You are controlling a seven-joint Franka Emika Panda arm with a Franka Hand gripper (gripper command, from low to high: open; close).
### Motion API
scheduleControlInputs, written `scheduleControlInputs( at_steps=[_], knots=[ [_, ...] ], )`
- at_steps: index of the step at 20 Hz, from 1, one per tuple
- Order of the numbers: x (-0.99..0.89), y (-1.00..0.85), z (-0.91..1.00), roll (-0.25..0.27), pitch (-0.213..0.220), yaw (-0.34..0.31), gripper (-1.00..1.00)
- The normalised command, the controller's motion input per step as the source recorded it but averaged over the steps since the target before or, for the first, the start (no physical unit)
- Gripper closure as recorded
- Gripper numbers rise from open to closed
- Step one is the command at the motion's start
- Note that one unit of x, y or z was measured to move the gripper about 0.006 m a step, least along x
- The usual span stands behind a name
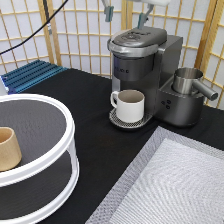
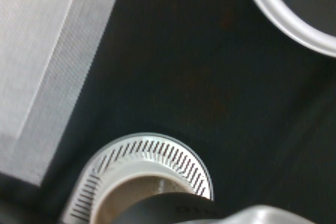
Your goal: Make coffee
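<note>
In the exterior view my gripper [image 1: 125, 14] hangs at the top edge, above the coffee machine [image 1: 145, 65], open with nothing between its fingers. The machine's lid is down. A white mug [image 1: 131, 105] with a handle stands on the round drip tray [image 1: 120, 121] under the spout. The wrist view looks down on that mug [image 2: 139, 197] and the slotted drip tray [image 2: 142, 157] on the black table. The coffee is out of view.
A steel jug [image 1: 187, 80] sits on the machine's right side. A white two-tier round shelf [image 1: 65, 145] at the exterior view's left carries a tan handleless cup [image 1: 9, 147]. A grey mat [image 1: 170, 185] lies at the bottom right, a blue rack [image 1: 30, 75] at the back left.
</note>
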Motion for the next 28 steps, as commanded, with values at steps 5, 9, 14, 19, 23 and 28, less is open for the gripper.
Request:
scheduleControlInputs(
  at_steps=[5, 9, 14, 19, 23, 28],
  knots=[
    [0.00, 0.00, 0.15, 0.000, -0.001, 0.375, -1.00],
    [0.00, 0.00, 0.42, 0.000, -0.006, 0.375, -1.00],
    [-0.10, 0.03, 0.19, 0.000, -0.038, 0.359, -1.00],
    [-0.37, 0.08, -0.06, -0.003, -0.117, 0.294, -1.00],
    [-0.45, 0.10, -0.14, -0.071, -0.198, 0.176, -1.00],
    [-0.43, -0.07, -0.04, -0.050, -0.216, 0.043, -1.00]
  ],
)
